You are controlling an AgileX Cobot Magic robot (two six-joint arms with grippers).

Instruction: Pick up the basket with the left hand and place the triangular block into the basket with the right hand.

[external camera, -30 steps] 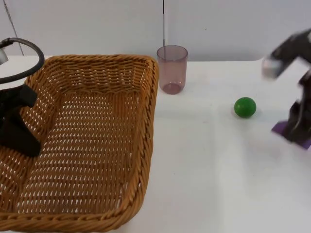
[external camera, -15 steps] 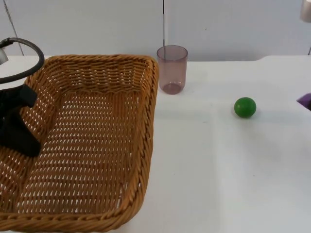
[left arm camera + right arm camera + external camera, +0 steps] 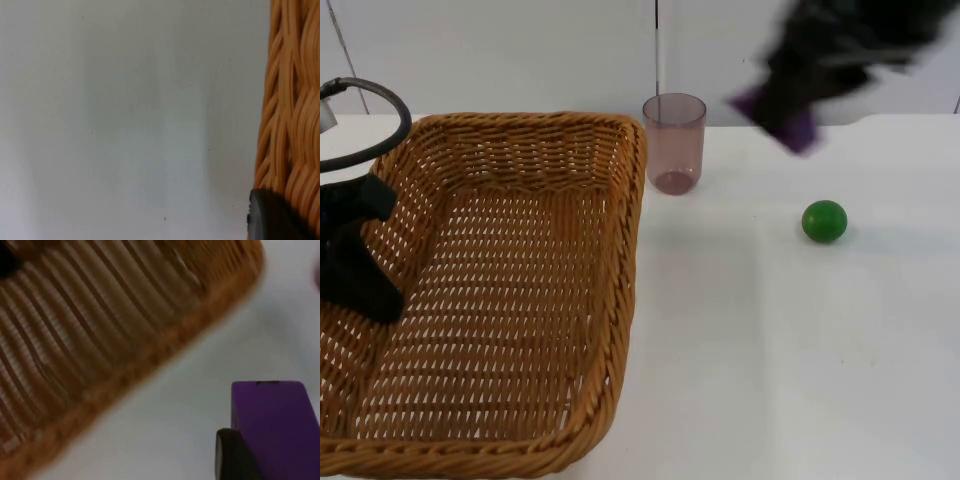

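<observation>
The left tool (image 3: pixel 355 265) sits at the near-left wall of the large woven wicker basket (image 3: pixel 520 300), one black fingertip (image 3: pixel 265 217) pressed against the outside of the weave; I judge it pinches the wall so the basket stays put and open-mouthed for the drop, though the inner finger is hidden. The basket's far right corner lies just beside the translucent pink plastic cup (image 3: pixel 674 140).

The right tool (image 3: pixel 800 95) is in the air over the white tabletop (image 3: pixel 770 350), blurred by its own travel, and it pinches the purple triangular block (image 3: pixel 272 422), which juts out ahead of the fingertip. The block is thus off the tabletop and held, not yet inside the basket. From this tool, the basket rim lies ahead and to the side, across a strip of bare tabletop; the cup stands close beside its path, and the small green ball (image 3: pixel 824 221) rests below and apart. The carry likely rides high to pass over cup and rim. The cup looks easy to tip if clipped.
</observation>
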